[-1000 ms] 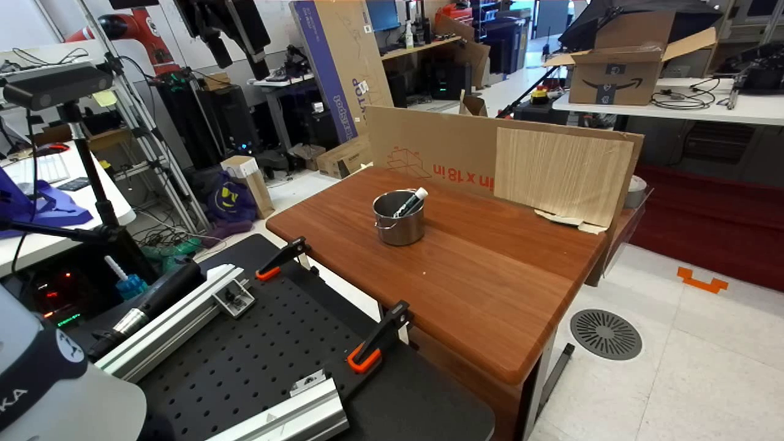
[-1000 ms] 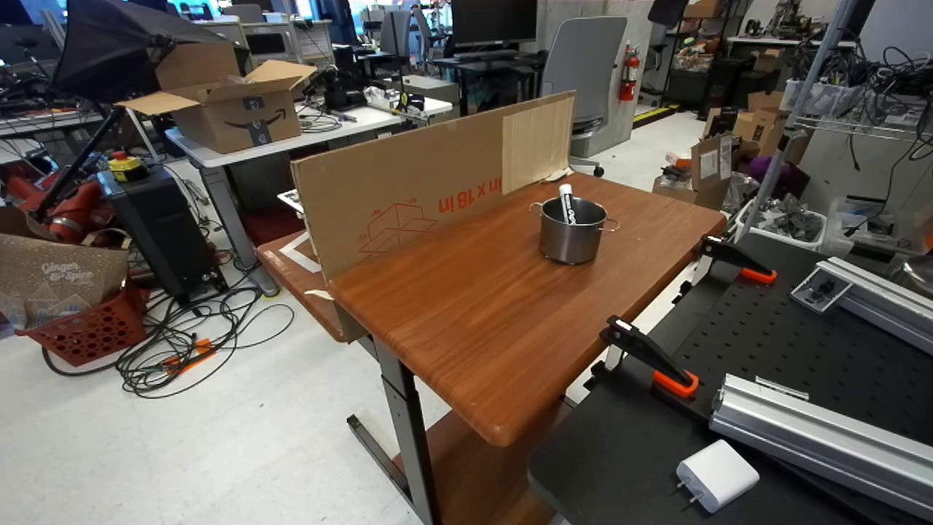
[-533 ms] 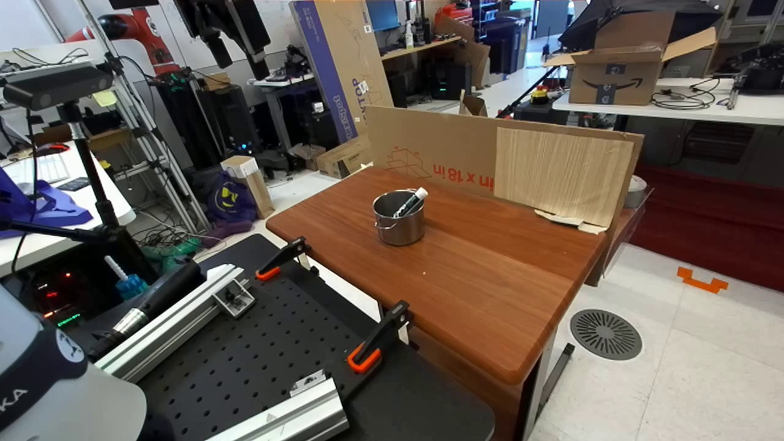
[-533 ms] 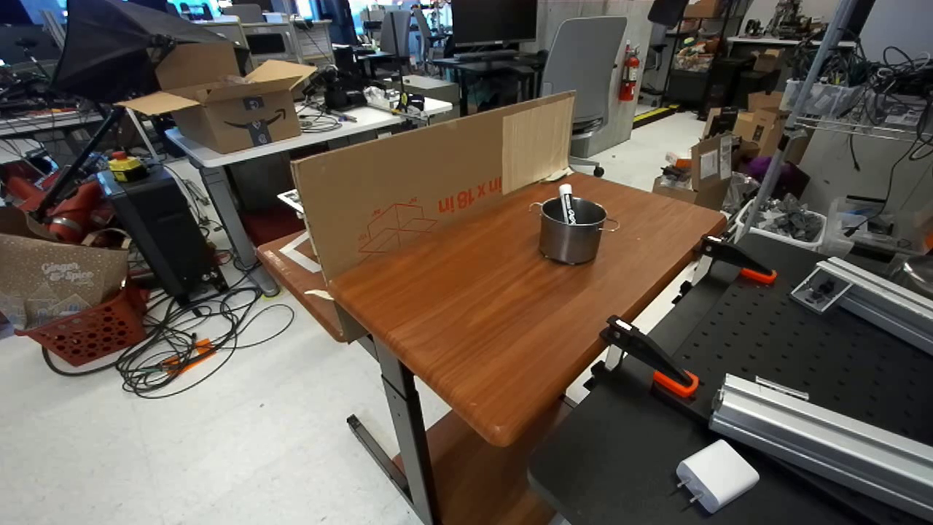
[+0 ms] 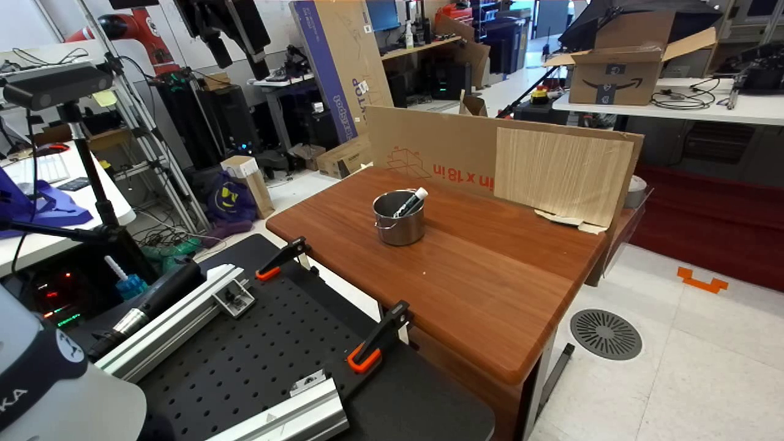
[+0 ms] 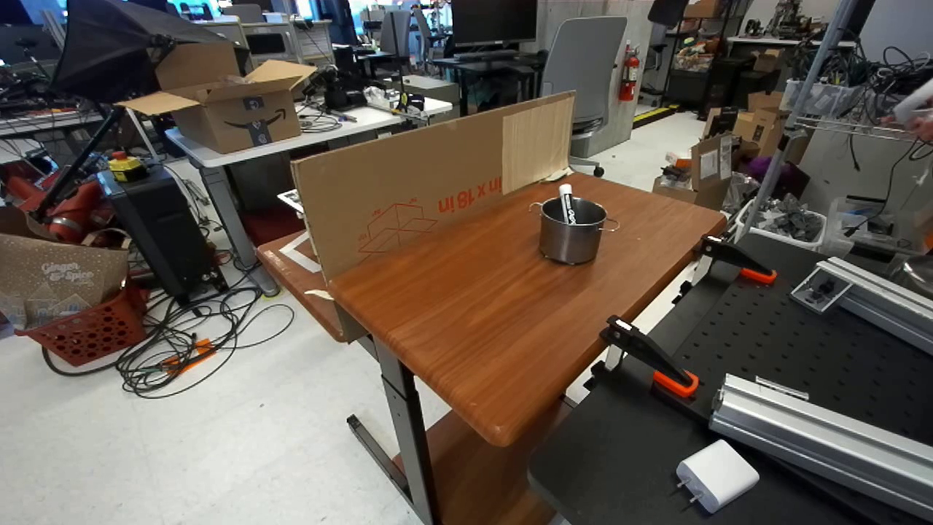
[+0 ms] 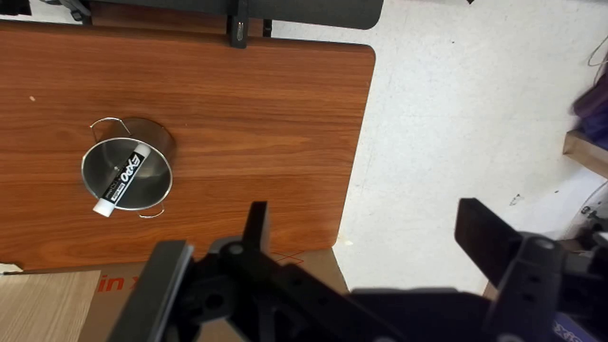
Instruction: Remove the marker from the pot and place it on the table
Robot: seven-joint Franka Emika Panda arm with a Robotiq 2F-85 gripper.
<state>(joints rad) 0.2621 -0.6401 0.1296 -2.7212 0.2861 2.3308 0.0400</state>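
The marker, dark with white ends [image 5: 411,203] [image 6: 568,204] [image 7: 122,179], leans inside the grey metal pot [image 5: 401,234] [image 6: 570,246] [image 7: 156,133], one white end sticking out past the rim. The pot stands upright on the reddish-brown table [image 5: 465,269] [image 6: 466,313] [image 7: 261,142]. In the wrist view my gripper [image 7: 363,203] is open, with nothing between its fingers. The table's end and the floor show between them, with the pot off to the left. In an exterior view the gripper [image 5: 242,67] hangs high at the top left, far from the pot. The marker's lower end is partly hidden.
An upright cardboard panel [image 5: 429,138] [image 6: 408,189] runs along the table's edge opposite the black perforated bench [image 5: 245,367] [image 6: 802,313]. Clamps [image 5: 380,337] [image 6: 649,354] sit at the bench edge. A white plug adapter [image 6: 718,474] lies on the bench.
The marker, the pot and the gripper have not visibly moved. A blurred pale thing, seemingly with a hand, has appeared at the right edge of an exterior view, in the background.
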